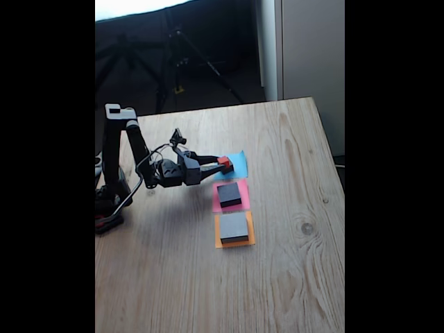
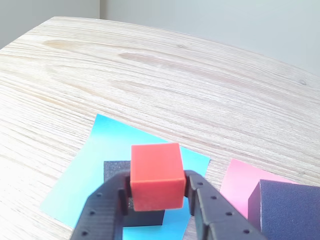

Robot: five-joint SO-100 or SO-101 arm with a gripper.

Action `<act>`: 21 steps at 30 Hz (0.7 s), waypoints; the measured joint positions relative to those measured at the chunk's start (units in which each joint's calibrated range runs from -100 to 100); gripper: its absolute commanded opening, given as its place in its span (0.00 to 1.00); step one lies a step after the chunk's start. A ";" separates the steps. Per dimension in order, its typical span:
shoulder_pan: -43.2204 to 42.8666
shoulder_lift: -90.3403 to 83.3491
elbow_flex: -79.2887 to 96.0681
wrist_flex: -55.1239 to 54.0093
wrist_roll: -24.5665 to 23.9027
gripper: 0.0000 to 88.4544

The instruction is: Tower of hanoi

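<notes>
The pincer is gripping the red cube, its two black fingers pressing against the cube's left and right faces in the wrist view. Directly below and behind the red cube, a small black cube is sitting on the blue paper square; whether the red cube is touching it or hanging just above cannot be told. In the fixed view the arm is reaching from the left across the wooden tabletop, with the pincer and red cube over the blue paper square. Nearer the camera, the medium black block is lying on the pink paper square, and nearer still the large flat grey block is lying on the orange paper square. The three papers are forming a row, each just beside the next. In the wrist view the medium black block is showing at the lower right on the pink paper square
</notes>
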 measured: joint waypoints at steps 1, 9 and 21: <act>-0.10 -1.62 0.61 1.28 0.00 0.00; -1.96 -19.32 5.65 12.33 0.00 0.00; -0.83 -52.24 -20.43 79.50 -3.99 0.00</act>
